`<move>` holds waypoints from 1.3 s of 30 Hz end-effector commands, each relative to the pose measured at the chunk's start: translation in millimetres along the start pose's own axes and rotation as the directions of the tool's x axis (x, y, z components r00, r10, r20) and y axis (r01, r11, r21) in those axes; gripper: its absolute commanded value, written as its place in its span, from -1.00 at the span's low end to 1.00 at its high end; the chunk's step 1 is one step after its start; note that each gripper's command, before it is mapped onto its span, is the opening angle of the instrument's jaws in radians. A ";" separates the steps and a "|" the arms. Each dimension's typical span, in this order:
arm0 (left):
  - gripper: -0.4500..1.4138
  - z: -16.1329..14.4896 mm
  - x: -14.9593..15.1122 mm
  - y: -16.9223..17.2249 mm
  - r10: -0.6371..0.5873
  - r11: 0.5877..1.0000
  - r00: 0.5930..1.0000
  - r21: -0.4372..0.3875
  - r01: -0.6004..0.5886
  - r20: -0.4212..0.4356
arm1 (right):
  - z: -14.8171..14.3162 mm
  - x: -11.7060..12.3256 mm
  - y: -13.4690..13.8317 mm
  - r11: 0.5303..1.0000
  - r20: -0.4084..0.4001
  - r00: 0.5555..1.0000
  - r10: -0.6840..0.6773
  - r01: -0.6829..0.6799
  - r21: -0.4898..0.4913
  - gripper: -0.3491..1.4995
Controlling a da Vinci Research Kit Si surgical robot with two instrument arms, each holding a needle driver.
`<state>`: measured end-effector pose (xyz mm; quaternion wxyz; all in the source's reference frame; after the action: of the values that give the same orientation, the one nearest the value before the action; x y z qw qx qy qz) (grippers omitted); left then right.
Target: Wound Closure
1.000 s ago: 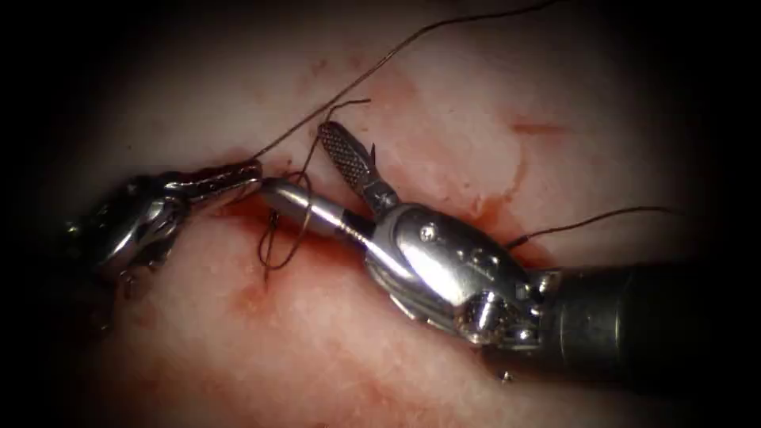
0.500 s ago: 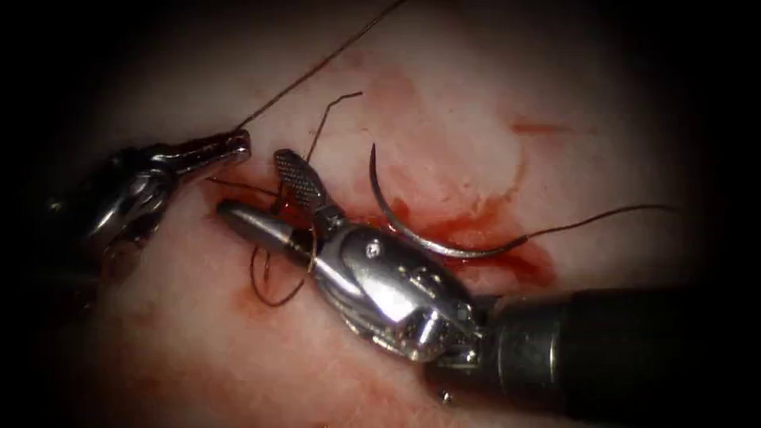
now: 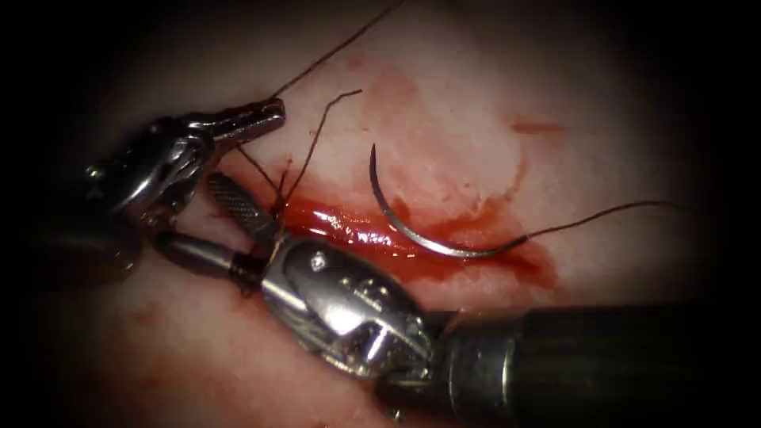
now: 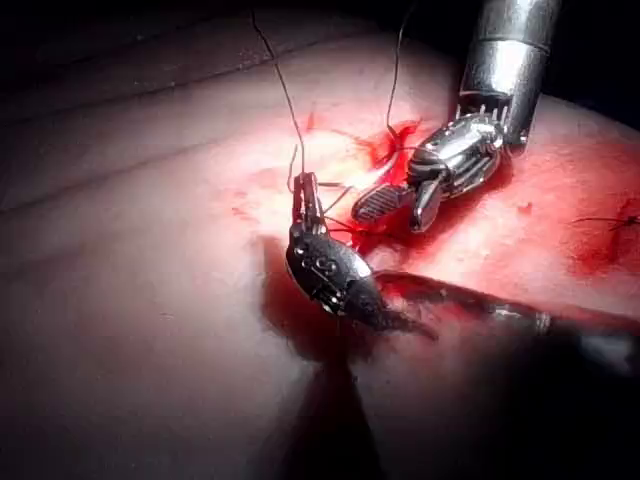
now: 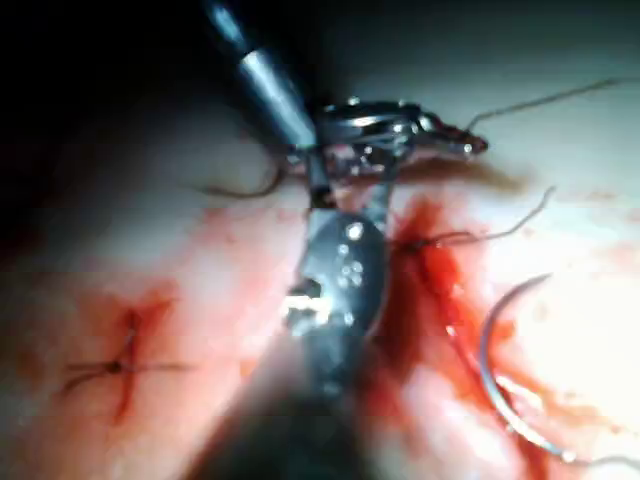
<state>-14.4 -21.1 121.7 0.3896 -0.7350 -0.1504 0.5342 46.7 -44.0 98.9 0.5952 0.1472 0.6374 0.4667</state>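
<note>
Your right hand, jaws spread and empty, straddles thread beside your left hand clamped on it, while the needle lies free on the cut behind.

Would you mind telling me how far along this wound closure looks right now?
Done: one tied stitch sits in the tissue. In hand: the left tool is shut on the thread; the right tool is open, thread looped around it. The needle lies free across the cut. Left: the cut gapes, red fluid inside.
</note>
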 end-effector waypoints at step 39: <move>-1.00 -1.5 -2.7 2.6 0.005 1.000 1.000 -0.018 -0.006 -0.022 | -4.4 3.0 3.1 0.955 -0.212 0.967 -0.142 0.077 -0.285 0.16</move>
<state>-14.1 -25.0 121.2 0.3833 -0.7446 -0.1473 0.5263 40.2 -41.7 98.3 0.5570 -0.0306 0.6374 0.5315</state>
